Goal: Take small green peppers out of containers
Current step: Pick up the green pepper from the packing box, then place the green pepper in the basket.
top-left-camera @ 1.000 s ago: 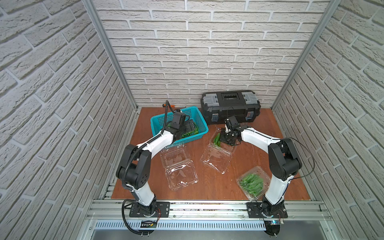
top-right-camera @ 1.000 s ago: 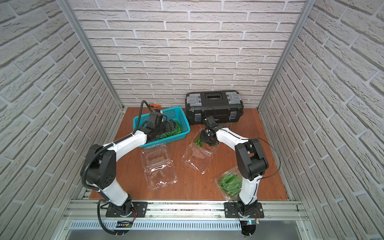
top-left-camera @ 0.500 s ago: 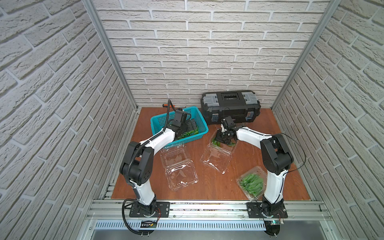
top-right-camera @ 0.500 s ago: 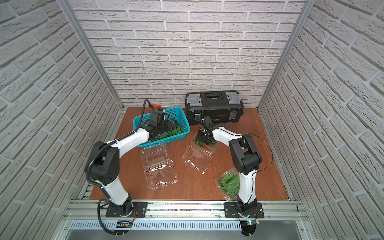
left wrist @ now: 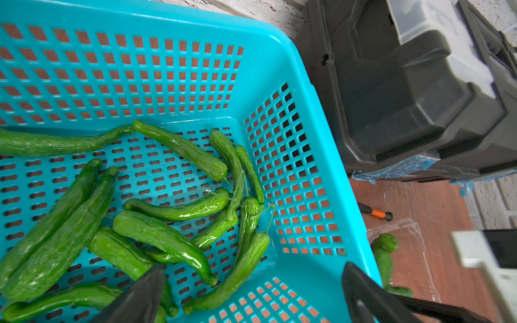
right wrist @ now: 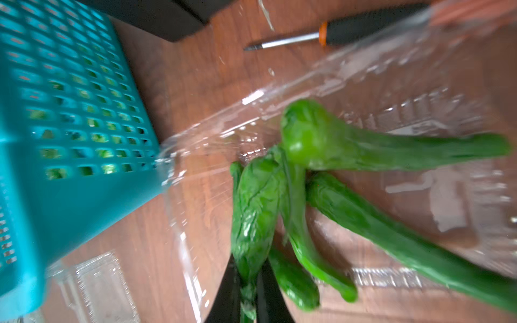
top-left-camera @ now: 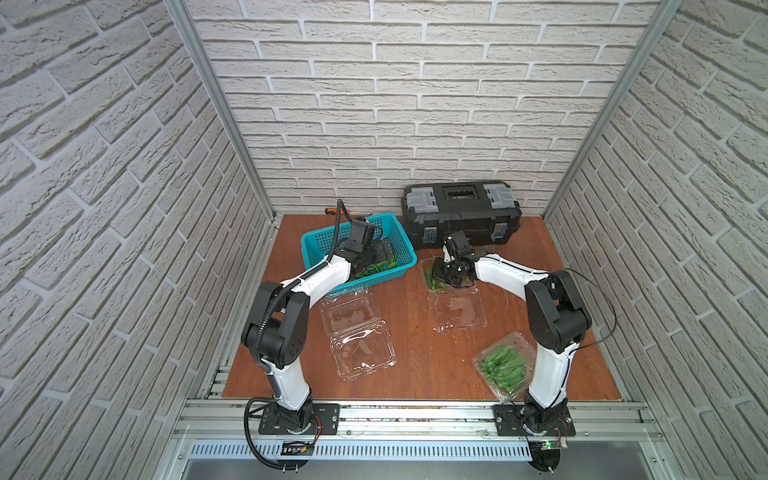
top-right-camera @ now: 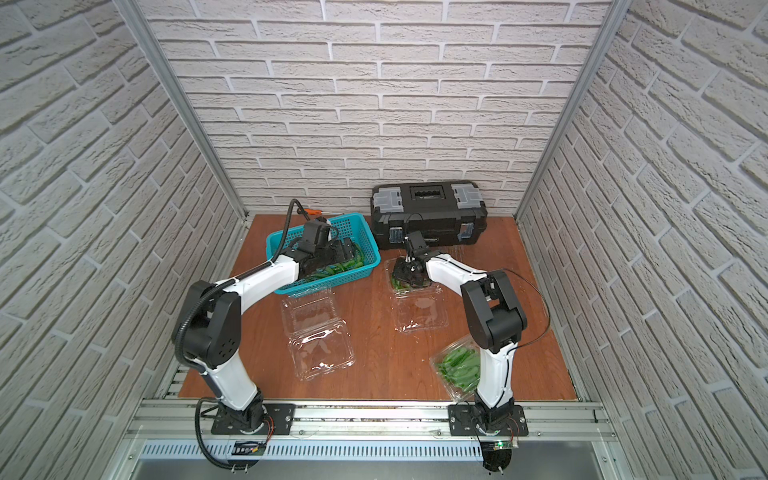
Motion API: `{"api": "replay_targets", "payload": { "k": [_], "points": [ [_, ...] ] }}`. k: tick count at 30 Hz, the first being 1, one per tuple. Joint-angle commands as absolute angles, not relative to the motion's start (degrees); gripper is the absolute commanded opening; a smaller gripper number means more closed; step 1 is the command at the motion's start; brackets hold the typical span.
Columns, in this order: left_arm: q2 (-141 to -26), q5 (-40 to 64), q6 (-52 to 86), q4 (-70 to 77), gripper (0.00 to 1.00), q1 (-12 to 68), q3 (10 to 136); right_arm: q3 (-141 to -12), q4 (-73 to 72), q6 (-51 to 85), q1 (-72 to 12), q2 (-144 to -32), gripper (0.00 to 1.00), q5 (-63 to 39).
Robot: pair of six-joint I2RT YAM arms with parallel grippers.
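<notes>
Several small green peppers (left wrist: 162, 235) lie in the teal basket (top-left-camera: 316, 245), where my left gripper (left wrist: 250, 282) hangs open above them with nothing between its fingers. My right gripper (right wrist: 249, 263) is shut on one pepper (right wrist: 254, 201) inside the open container (top-left-camera: 455, 307) at mid-table, next to a few other peppers. In both top views that gripper (top-right-camera: 403, 276) sits over the container's far half. An empty open container (top-left-camera: 357, 332) lies left of centre. A closed container (top-left-camera: 505, 365) full of peppers rests at the front right.
A black toolbox (top-left-camera: 461, 212) stands against the back wall, right of the basket. A screwdriver (right wrist: 363, 30) lies on the wood in front of the toolbox. Brick walls close in both sides. My right arm's base (top-left-camera: 540, 390) stands beside the closed container.
My right gripper has closed on a pepper in the open container after shifting slightly toward the basket. The left arm has barely moved.
</notes>
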State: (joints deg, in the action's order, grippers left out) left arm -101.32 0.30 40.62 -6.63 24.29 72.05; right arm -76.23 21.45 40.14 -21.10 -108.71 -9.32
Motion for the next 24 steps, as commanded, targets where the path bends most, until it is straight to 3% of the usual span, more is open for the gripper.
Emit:
{"api": "replay_targets", "payload": {
  "k": [1, 10, 18, 19, 21, 24],
  "points": [
    [-101.78, 0.15, 40.52, -6.26, 0.98, 24.17, 73.44, -75.50, 22.29, 38.81, -21.58, -103.47, 0.10, -8.31],
    [-99.46, -2.90, 41.46, -6.00, 0.98, 23.31, 70.90, -79.72, 18.11, 34.08, -25.92, -100.52, 0.09, -8.74],
    [-93.46, -11.51, 42.30, -7.85, 0.98, 22.05, 66.91, -95.76, 12.33, 32.86, -29.56, -111.65, 0.10, -17.81],
    [-92.76, -12.72, 42.21, -8.41, 0.98, 21.88, 66.57, -97.88, 12.30, 33.24, -29.63, -112.90, 0.12, -18.25],
    [-91.33, -14.95, 41.84, -9.52, 0.98, 21.70, 65.94, -102.24, 11.76, 34.29, -29.75, -117.91, 0.25, -19.07],
    [-90.08, -15.36, 40.89, -9.87, 0.98, 21.60, 65.48, -106.74, 13.51, 34.87, -29.71, -119.99, 0.31, -18.78]
  ]
}}
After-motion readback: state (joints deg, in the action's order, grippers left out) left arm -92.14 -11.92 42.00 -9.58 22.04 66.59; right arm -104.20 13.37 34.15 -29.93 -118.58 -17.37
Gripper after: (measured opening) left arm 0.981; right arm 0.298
